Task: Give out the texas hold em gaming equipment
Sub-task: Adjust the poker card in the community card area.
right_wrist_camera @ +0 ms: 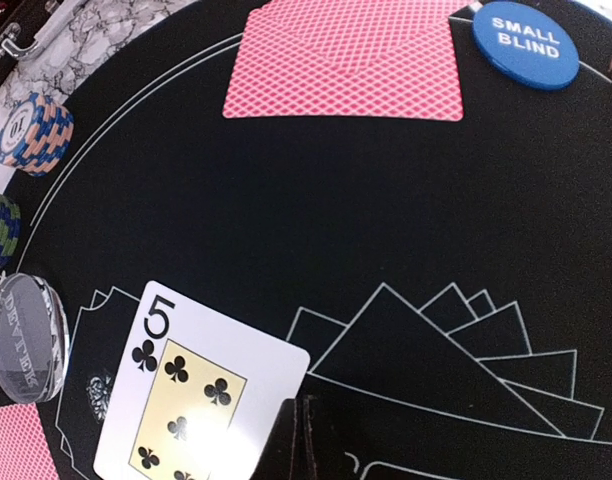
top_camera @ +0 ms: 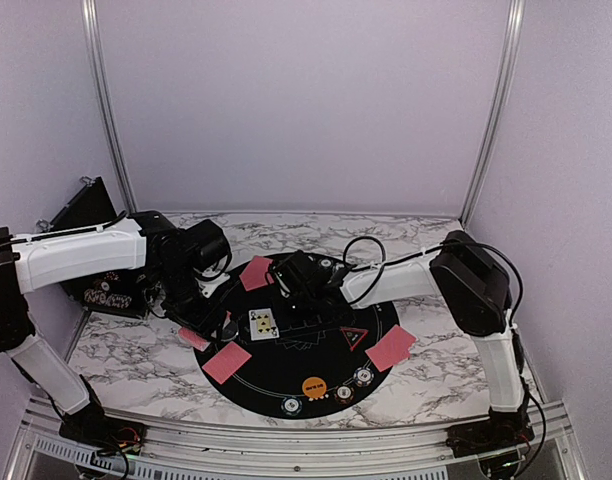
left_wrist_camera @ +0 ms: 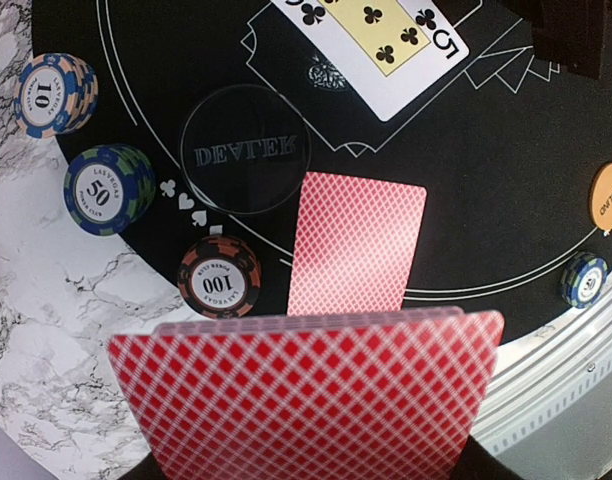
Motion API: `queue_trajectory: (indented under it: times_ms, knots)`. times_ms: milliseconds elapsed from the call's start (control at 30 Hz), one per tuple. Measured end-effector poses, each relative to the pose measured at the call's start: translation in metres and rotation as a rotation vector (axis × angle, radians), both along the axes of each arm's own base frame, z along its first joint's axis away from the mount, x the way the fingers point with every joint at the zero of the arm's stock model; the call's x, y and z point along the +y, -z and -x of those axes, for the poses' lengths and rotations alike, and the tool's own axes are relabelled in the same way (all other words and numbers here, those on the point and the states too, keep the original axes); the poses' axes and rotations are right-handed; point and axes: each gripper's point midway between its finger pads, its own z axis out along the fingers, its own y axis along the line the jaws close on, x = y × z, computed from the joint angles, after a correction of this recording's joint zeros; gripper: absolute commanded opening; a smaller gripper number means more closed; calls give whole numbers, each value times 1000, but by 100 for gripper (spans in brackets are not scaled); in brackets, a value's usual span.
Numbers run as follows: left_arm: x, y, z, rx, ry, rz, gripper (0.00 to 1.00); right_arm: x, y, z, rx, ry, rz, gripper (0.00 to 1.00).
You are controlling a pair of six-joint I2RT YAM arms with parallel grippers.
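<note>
Now your left gripper pinches the red-backed deck; your right gripper, fingers pressed together, sits beside the five of clubs.

Robot lab booth: plain walls, aluminium posts, marble-print tabletop

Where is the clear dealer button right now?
In the left wrist view, the clear dealer button lies on the black mat, between the 50 chip stack and a face-down red card.

Round black mat on marble table; black case left.
</note>
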Motion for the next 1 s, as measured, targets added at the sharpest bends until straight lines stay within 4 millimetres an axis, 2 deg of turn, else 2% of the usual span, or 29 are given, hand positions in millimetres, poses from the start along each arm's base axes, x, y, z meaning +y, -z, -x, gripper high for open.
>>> queue_trajectory:
  times_ms: [533,733,867,1000]
  knots:
    - [0,0,0,-1,0,1,58,7,0,8,25,-6,-31,3]
    - [0,0,0,-1,3,1,58,-5,-6,15,105,-24,-84,9]
    - [-1,0,1,3,6,6,58,-7,-28,18,146,-56,-147,20]
    - [-5,-1,3,2,19,8,58,-3,-67,26,196,-122,-286,31]
